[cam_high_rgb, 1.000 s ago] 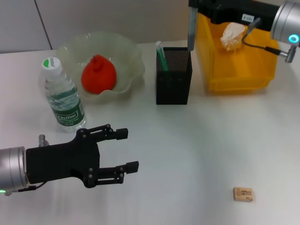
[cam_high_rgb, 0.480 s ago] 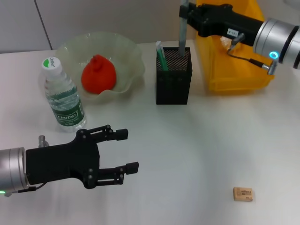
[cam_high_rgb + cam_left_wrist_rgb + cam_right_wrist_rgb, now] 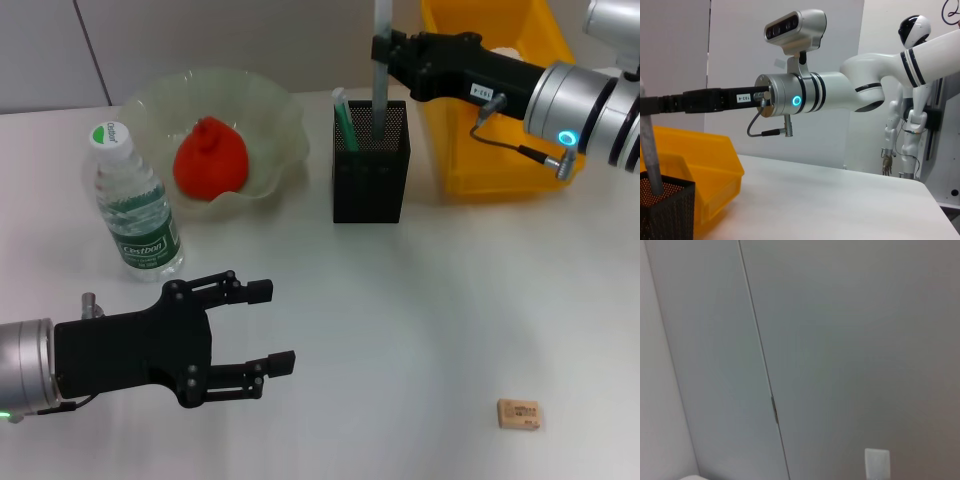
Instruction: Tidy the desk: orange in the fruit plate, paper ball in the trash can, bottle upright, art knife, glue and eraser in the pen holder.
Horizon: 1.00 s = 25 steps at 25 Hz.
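Note:
My right gripper [image 3: 388, 48] is shut on the grey art knife [image 3: 380, 75] and holds it upright, its lower end inside the black mesh pen holder [image 3: 370, 185]. A green-and-white glue stick [image 3: 345, 120] leans in the holder. The knife [image 3: 650, 155] and holder [image 3: 665, 212] also show in the left wrist view. The orange [image 3: 210, 158] lies in the pale-green fruit plate [image 3: 275, 110]. The bottle [image 3: 135, 205] stands upright at the left. The tan eraser [image 3: 519, 414] lies at the front right. The paper ball [image 3: 508, 52] peeks out of the yellow trash can [image 3: 500, 150]. My left gripper [image 3: 268, 328] is open and empty.
The right arm [image 3: 560, 95] reaches across above the trash can. The table [image 3: 400, 320] is bare between the left gripper and the eraser. The right wrist view shows a grey wall and the tip of the held knife.
My right gripper has moved left from above the trash can to above the pen holder, and the knife's lower end has gone down into it. The left arm has barely moved.

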{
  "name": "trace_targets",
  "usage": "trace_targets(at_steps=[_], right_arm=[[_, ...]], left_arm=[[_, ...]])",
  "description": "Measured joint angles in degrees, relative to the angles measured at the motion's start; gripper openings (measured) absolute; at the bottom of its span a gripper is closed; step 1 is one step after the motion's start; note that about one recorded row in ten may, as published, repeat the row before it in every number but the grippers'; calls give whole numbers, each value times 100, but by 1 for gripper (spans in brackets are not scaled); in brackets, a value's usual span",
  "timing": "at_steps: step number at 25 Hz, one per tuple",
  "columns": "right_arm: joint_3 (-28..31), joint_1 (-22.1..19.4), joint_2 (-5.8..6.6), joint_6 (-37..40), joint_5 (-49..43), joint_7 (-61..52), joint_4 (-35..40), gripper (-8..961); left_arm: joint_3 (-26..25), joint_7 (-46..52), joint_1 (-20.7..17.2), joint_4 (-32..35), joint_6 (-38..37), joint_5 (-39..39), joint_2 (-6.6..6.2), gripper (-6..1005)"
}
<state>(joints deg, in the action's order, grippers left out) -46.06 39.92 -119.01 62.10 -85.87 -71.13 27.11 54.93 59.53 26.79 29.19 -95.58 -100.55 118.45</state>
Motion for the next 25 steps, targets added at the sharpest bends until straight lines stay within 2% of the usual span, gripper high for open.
trace_targets(at_steps=[21,25], right_arm=[[7,29,-17,-130,1,183,-127,137],[-14,33,-17,-140,0,227,-127,176]], left_arm=[[-10,-12,-8,4,-7,0,-7,798],[-19,-12,-8,12,-14,0,-6,798]])
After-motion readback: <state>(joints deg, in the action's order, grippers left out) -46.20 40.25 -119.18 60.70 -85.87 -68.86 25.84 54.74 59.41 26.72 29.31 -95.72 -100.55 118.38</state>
